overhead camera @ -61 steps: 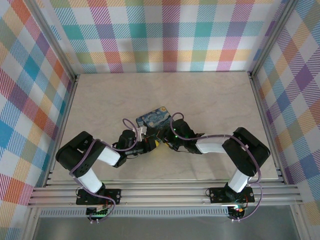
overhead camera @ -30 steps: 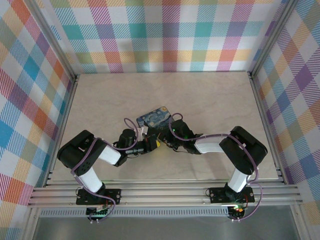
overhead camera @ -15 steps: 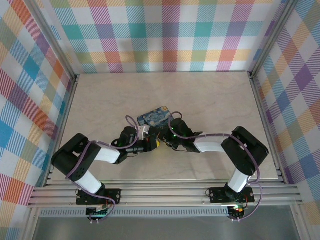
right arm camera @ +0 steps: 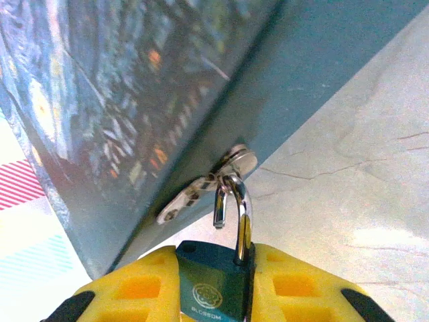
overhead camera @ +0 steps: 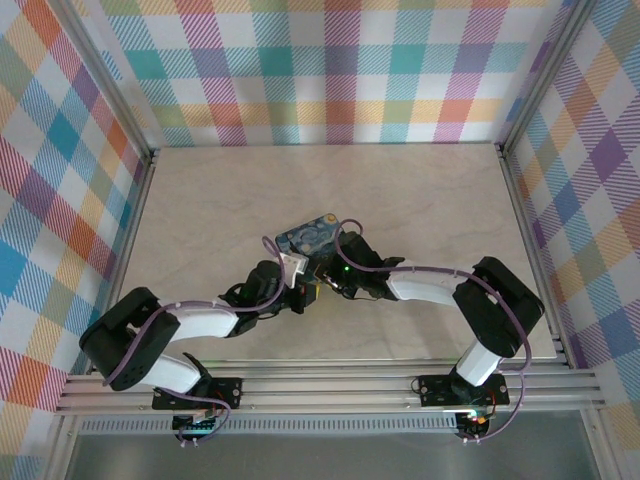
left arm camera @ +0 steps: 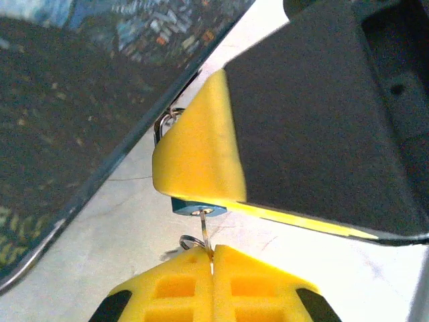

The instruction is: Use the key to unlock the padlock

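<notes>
1. Teal-bodied, with a silver steel shackle, the small padlock (right arm camera: 210, 294) hung by that shackle from the metal hasp (right arm camera: 201, 191) on the side of the dark blue, starry-night-print tin box (right arm camera: 114, 100), near the table's middle.
2. We saw the right gripper (right arm camera: 214, 268) pinching the padlock's body between its yellow pads.
3. The slim metal key (left arm camera: 205, 236) stood in the keyhole on the padlock's underside.
4. The left gripper (left arm camera: 213, 253), its pads pressed together, clamped the key's near end.
5. The pale marbled tabletop (right arm camera: 348, 168) lay beneath.
</notes>
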Motion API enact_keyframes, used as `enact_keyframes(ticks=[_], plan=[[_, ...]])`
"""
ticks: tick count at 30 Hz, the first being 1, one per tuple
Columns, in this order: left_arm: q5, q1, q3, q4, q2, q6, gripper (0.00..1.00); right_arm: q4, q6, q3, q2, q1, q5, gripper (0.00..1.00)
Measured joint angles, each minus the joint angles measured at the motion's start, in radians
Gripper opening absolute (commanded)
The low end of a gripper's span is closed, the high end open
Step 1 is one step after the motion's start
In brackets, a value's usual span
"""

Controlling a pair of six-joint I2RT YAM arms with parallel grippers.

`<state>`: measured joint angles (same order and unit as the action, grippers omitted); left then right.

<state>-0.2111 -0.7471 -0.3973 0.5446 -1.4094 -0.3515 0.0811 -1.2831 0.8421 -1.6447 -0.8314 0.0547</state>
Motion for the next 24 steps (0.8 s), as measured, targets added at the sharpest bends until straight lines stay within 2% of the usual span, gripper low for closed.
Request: enact_keyframes(ticks=[6,11,13,15,16,19,24], plan=[[0.172,-0.096,-0.012,-0.158,0.094,0.169,0.00,-0.023,-0.013,0.008,0.003,-0.006,0.036,0.00],[0.192,-0.103,-0.029,-0.206,0.104,0.207,0.00,-0.021,-0.014,0.009,0.003,-0.007,0.044,0.01],[0.193,-0.103,-0.031,-0.203,0.097,0.206,0.00,-0.021,-0.014,0.009,0.003,-0.007,0.044,0.18],[0.189,-0.103,-0.031,-0.189,0.080,0.195,0.00,-0.027,-0.016,0.009,0.003,-0.007,0.043,0.44],[0.187,-0.103,-0.031,-0.180,0.074,0.188,0.00,-0.030,-0.013,0.009,0.003,-0.007,0.043,0.49],[0.187,-0.103,-0.030,-0.148,0.059,0.175,0.00,-0.037,-0.012,0.008,0.003,-0.007,0.044,0.56],[0.187,-0.103,-0.030,-0.139,0.058,0.162,0.00,-0.049,-0.014,-0.005,0.016,-0.007,0.043,0.58]])
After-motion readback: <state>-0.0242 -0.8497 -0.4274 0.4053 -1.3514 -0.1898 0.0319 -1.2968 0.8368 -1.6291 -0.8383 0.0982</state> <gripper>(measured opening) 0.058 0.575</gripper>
